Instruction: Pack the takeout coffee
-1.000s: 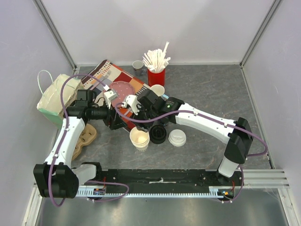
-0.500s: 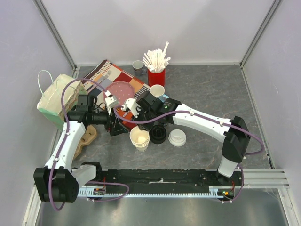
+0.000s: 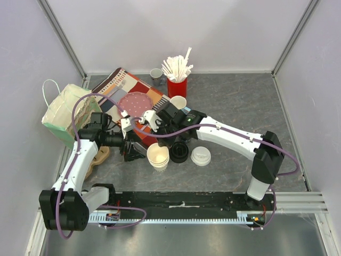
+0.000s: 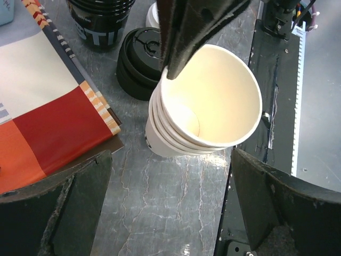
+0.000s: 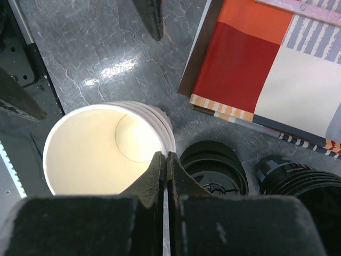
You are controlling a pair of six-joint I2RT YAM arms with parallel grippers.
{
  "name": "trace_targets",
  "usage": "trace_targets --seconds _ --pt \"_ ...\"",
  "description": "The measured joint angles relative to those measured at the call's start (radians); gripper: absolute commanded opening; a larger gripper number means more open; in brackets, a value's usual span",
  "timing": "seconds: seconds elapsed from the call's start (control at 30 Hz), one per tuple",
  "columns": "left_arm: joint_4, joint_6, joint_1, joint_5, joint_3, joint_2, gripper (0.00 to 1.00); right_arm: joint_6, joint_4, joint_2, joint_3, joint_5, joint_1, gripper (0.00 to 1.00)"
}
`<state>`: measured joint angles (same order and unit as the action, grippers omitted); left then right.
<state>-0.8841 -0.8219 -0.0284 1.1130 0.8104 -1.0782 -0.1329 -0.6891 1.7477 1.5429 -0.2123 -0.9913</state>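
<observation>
Pale walls close in a grey marbled table (image 3: 240, 101), and we see both arms reaching to its middle from the near edge. At the left edge slumps a cream and mint paper bag (image 3: 64, 112). A patchwork mat (image 3: 120, 84) lies beside it with a pink plate (image 3: 134, 101) on top. A brown moulded cup carrier (image 3: 100, 153) sits under the left arm.

At the far edge stands a red holder (image 3: 177, 88) full of white sticks. One small paper cup (image 3: 156, 73) with a dark inside stands just left of the holder. A second small white-rimmed cup (image 3: 178, 102) stands just in front of the holder, behind the right wrist. Neither carries a lid.

Near the front we find a stack of empty paper cups (image 3: 158, 156). A pile of black lids (image 3: 179, 153) is just to its right, then white lids (image 3: 201, 156). A stack of black cups (image 4: 101, 21) stands behind the black lids.

The left gripper (image 4: 170, 157) is spread wide, its fingers either side of the cup stack and clear of it. The right gripper (image 5: 164, 156) has its fingers pressed together at the rim of the top cup (image 4: 213, 101), and the paper wall looks nipped between them.
</observation>
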Motion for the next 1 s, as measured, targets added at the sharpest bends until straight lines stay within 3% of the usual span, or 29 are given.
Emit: trace_targets --seconds 0.63,1.0 --pt "-0.064 -0.085 0.000 0.024 0.003 0.000 0.98 0.069 0.044 -0.060 -0.013 -0.142 0.052 0.00" --pt "-0.090 -0.084 0.000 0.025 0.064 0.000 0.98 0.076 0.022 -0.161 0.112 -0.123 0.081 0.00"
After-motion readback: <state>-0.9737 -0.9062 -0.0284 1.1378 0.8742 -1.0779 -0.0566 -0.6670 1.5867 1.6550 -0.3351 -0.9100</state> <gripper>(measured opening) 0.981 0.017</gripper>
